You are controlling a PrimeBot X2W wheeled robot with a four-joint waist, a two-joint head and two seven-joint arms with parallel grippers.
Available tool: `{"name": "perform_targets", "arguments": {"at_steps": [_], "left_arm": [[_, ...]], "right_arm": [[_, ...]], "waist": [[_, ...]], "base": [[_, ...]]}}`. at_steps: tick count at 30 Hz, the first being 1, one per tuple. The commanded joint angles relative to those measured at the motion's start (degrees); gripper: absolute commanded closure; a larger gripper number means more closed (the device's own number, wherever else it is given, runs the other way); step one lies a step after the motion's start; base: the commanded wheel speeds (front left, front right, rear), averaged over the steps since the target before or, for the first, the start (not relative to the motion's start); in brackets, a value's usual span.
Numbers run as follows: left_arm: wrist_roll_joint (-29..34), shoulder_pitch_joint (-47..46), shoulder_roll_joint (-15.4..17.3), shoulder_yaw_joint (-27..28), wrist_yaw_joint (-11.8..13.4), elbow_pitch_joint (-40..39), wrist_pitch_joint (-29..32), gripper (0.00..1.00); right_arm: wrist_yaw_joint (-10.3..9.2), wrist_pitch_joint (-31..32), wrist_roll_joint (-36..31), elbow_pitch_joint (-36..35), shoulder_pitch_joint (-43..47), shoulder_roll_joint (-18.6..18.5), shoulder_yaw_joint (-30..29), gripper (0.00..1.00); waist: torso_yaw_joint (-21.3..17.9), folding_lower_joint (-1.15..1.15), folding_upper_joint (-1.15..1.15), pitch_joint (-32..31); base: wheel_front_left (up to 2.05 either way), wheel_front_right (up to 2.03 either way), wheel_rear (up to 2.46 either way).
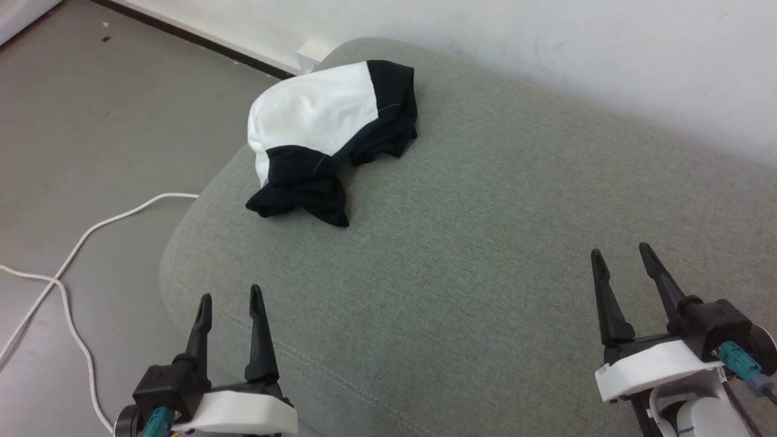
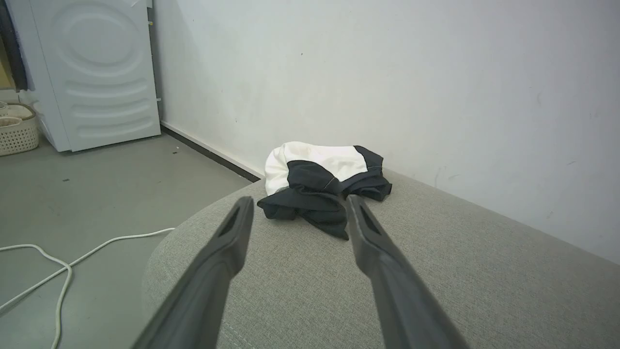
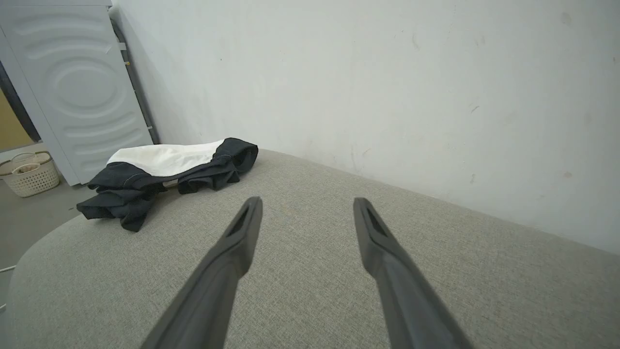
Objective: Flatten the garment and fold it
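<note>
The garment [image 1: 322, 121] lies crumpled in a heap at the far left corner of a grey-green cushioned surface [image 1: 485, 255], white body on top, black sleeves bunched at its near side. From the left wrist the garment [image 2: 324, 169] sits straight ahead beyond the fingers; from the right wrist the garment [image 3: 164, 167] lies off to the left. My left gripper [image 1: 230, 300] hovers open at the near left edge, well short of the cloth. My right gripper [image 1: 622, 252] stands open at the near right, far from it. Both hold nothing.
A white cable [image 1: 73, 255] snakes over the grey floor left of the cushion. A white wall [image 1: 546, 36] runs behind it. A white appliance [image 2: 92, 72] and a pale woven basket [image 2: 17, 133] stand further off to the left.
</note>
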Motion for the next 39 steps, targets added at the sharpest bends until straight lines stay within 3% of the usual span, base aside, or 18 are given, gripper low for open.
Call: {"name": "perform_targets", "arguments": {"at_steps": [1,17,30,36,37,39], "left_arm": [[-0.57,0.72,-0.23,-0.25,0.4,-0.3,-0.55,0.0],[-2.37,0.9,-0.27,-0.31,-0.52,-0.16,-2.47,0.0],[-2.18,0.76,-0.27,0.57,-1.59,0.7,-2.49,0.0],[-5.26,-1.96,-0.27,0.2,-3.74,-1.46,-2.49,0.0],[-6.08,-4.35,-0.25,0.2,-5.43,-2.15,-2.49,0.0],[-5.45,-5.86,0.19,0.07,-6.27,-2.18,-2.49,0.0]], "right_arm": [[-0.1,-0.62,0.46,0.22,-1.0,0.16,0.04,0.0],[-0.12,-2.54,1.13,0.76,-1.4,0.19,-0.13,0.0],[-0.12,-2.56,1.42,0.68,-1.57,0.19,0.06,0.0],[-0.12,-2.56,1.25,0.1,-1.38,0.19,-0.71,0.0],[-0.12,-2.54,0.81,-0.17,-1.05,0.19,-1.25,0.0],[-0.12,-2.48,0.59,-0.37,-0.95,0.19,-1.6,0.0]], "waist": [[0.84,0.0,0.0,0.15],[5.54,0.0,0.0,0.91],[5.12,0.0,0.0,0.8],[4.96,0.0,0.0,1.46],[4.91,0.0,0.0,2.07],[4.83,0.0,0.0,2.46]], "base": [[0.0,0.0,0.0],[0.0,0.0,0.0],[0.0,0.0,0.0],[0.0,0.0,0.0],[0.0,0.0,0.0],[0.0,0.0,0.0]]}}
